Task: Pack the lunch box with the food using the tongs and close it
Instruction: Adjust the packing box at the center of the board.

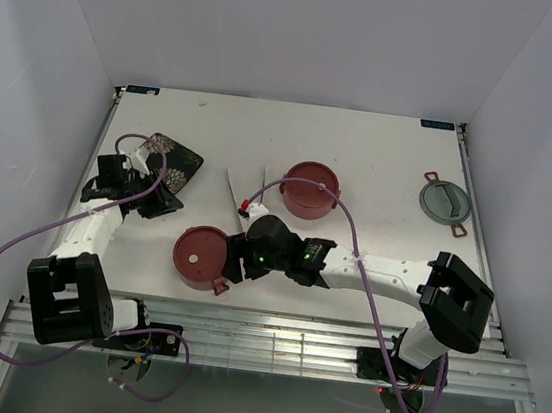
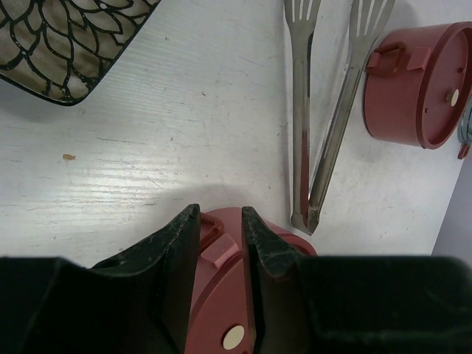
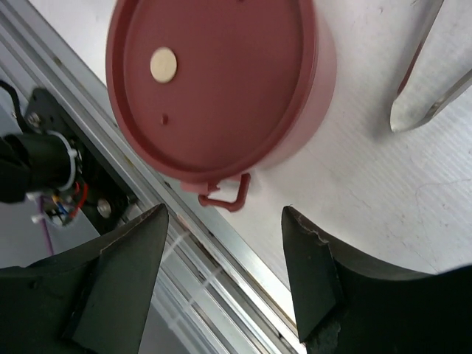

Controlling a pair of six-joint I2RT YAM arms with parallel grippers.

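Now, your right gripper [image 3: 223,221] is wide open and holds nothing. The round dusty-red lunch box bowl with its flat lid [image 3: 214,81] sits just past its fingers, near the front edge of the white table [image 1: 383,159]. Your left gripper [image 2: 220,210] is loose too, with its fingers a little apart, by the dark square flower plate [image 1: 176,161]. The long thin silver metal tongs [image 2: 301,133] lie flat between that bowl and the second lidded red bowl [image 1: 310,193].
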